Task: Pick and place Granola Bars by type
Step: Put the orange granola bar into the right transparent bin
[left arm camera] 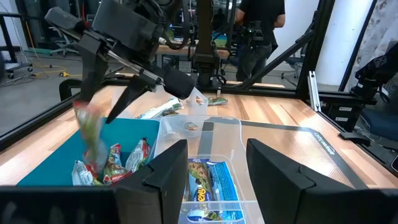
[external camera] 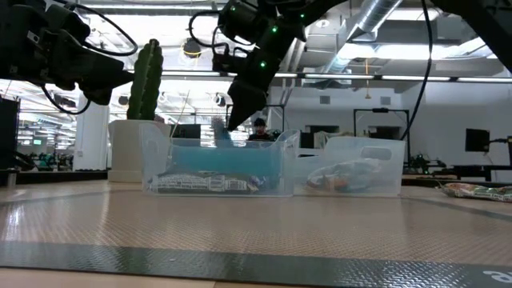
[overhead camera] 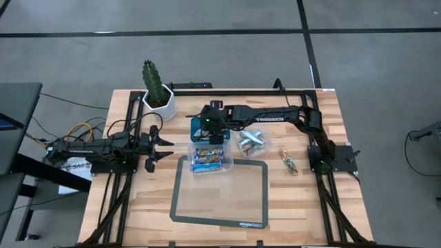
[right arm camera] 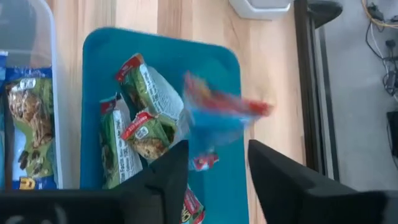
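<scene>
Right tool [overhead camera: 215, 135] positioned above the teal plastic tray [right arm camera: 219, 74] near the worktop's far edge, beside the white pot with the green cactus [overhead camera: 158, 88]. Fingers [left arm camera: 93, 68] parted, with a blue-and-red wrapped granola bar [right arm camera: 221, 115] blurred just below them; apparently released or dropping, since no finger contact is visible. Hover over the tray consistent with placing bars into it, judged as a sorting destination: several green-and-red wrapped bars [right arm camera: 140, 112] lying loose there. Clear plastic tub [external camera: 224, 164] adjoining the tray, loaded with blue-wrapped bars [overhead camera: 208, 158], one type per container. Second clear tub [external camera: 352, 168] alongside, holding silver-wrapped bars [overhead camera: 252, 140]. One multicolour bar [overhead camera: 289, 160] alone on bare wood towards the right edge, as yet unsorted. Left tool [overhead camera: 153, 148] parked near the left edge, fingers spread, empty, clear of the working arm's path. Grey-framed mat [overhead camera: 182, 207] at the near edge, unused.
</scene>
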You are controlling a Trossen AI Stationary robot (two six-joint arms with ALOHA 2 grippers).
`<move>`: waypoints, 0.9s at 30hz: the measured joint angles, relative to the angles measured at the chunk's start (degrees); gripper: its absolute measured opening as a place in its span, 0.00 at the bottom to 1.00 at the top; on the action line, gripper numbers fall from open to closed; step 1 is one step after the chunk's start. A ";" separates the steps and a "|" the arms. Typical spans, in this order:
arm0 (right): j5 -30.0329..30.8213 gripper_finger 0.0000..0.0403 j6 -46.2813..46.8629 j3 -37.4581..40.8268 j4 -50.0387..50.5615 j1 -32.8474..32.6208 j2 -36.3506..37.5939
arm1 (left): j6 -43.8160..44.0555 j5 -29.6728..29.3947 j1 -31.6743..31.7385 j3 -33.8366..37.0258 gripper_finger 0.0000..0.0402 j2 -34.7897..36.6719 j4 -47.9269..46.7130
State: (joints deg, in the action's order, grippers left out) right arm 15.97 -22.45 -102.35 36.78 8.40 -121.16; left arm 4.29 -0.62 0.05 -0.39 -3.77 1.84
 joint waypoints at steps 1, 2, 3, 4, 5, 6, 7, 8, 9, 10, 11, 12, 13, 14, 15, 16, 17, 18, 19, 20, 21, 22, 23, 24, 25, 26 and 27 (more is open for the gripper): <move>0.00 0.41 -0.05 0.00 0.36 0.00 0.00 | 0.00 0.00 -0.02 -0.02 0.39 0.00 -0.02; 0.00 0.43 -0.04 0.00 0.57 0.00 0.01 | 0.00 0.00 -0.01 -0.01 0.39 0.00 -0.01; 0.00 0.45 -0.03 0.00 0.65 0.00 -0.01 | 0.02 0.00 0.00 0.00 0.39 0.00 -0.02; 0.00 0.47 -0.03 0.00 0.67 0.00 0.01 | 0.00 0.00 0.00 -0.01 0.39 0.00 -0.02; 0.00 0.48 -0.03 0.00 0.67 -0.02 0.01 | 0.00 0.00 0.00 -0.01 0.39 0.01 -0.02; 0.00 0.49 -0.03 0.00 0.69 -0.02 0.01 | 0.00 0.00 0.00 0.00 0.39 0.02 -0.01; 0.00 0.50 -0.03 0.02 0.72 -0.04 0.01 | 0.00 0.00 0.00 -0.02 0.39 0.00 -0.02; 0.00 0.51 -0.03 0.02 0.77 -0.04 0.01 | 0.00 0.00 0.00 -0.01 0.39 0.00 -0.02; 0.00 0.52 -0.01 0.02 0.95 -0.08 0.01 | 0.00 0.00 0.00 -0.02 0.39 0.00 -0.01; 0.04 0.53 -0.02 0.02 1.41 -0.14 0.01 | 0.00 0.00 0.00 0.00 0.39 0.00 -0.02; 0.23 0.53 0.00 0.02 2.24 -0.23 0.01 | 0.01 0.00 0.00 -0.02 0.39 0.01 -0.02; 0.71 0.54 0.08 0.05 3.33 -0.42 0.07 | 0.00 0.00 0.00 -0.02 0.39 0.01 -0.02; 0.81 0.54 0.47 0.11 5.13 -0.53 0.51 | 0.01 0.00 -0.01 -0.02 0.39 0.00 -0.01; 0.79 0.54 1.39 0.15 7.50 -0.74 1.10 | 0.00 0.00 -0.02 -0.02 0.39 0.00 -0.02; 0.83 0.54 2.74 0.15 9.09 -1.06 1.62 | 0.00 -0.02 -0.02 -0.02 0.39 0.00 -0.02; 0.81 0.54 4.39 0.07 10.82 -1.45 2.21 | 0.01 -0.01 0.00 -0.02 0.39 0.00 -0.02; 0.79 0.54 6.35 0.08 13.69 -1.90 2.91 | 0.00 0.00 0.00 0.00 0.39 0.00 -0.02; 0.71 0.54 8.47 0.12 16.61 -2.42 3.68 | 0.00 -0.02 -0.02 -0.02 0.39 0.00 -0.02; 0.71 0.54 10.67 0.13 18.95 -3.08 4.56 | 0.00 -0.02 0.00 -0.01 0.39 0.01 -0.02; 0.68 0.54 12.85 0.12 21.56 -3.71 5.52 | 0.00 -0.01 0.00 -0.01 0.39 0.00 -0.02; 0.68 0.54 15.13 0.11 24.90 -4.41 6.61 | 0.00 -0.02 0.00 -0.02 0.39 0.00 -0.02; 0.66 0.54 17.61 0.11 28.73 -5.15 7.72 | 0.00 -0.02 -0.02 0.00 0.39 0.00 -0.02; 0.66 0.54 20.48 0.11 32.30 -5.89 8.68 | 0.00 -0.02 -0.01 -0.01 0.39 0.01 -0.02; 0.66 0.54 23.68 0.09 35.99 -6.66 9.58 | 0.00 -0.02 0.00 -0.01 0.39 0.00 -0.02; 0.66 0.54 27.09 0.09 40.04 -7.47 10.33 | 0.00 -0.02 0.00 -0.02 0.39 0.00 -0.02; 0.63 0.54 30.84 0.09 44.03 -8.28 10.92 | 0.00 -0.02 0.00 -0.02 0.39 0.00 -0.02; 0.65 0.54 34.79 0.09 47.54 -9.08 11.40 | 0.00 -0.02 0.00 -0.01 0.39 0.00 -0.02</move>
State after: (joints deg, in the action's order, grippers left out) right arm 16.61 12.33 -102.26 84.32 -0.67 -109.75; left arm 4.29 -0.64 0.05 -0.39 -3.77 1.83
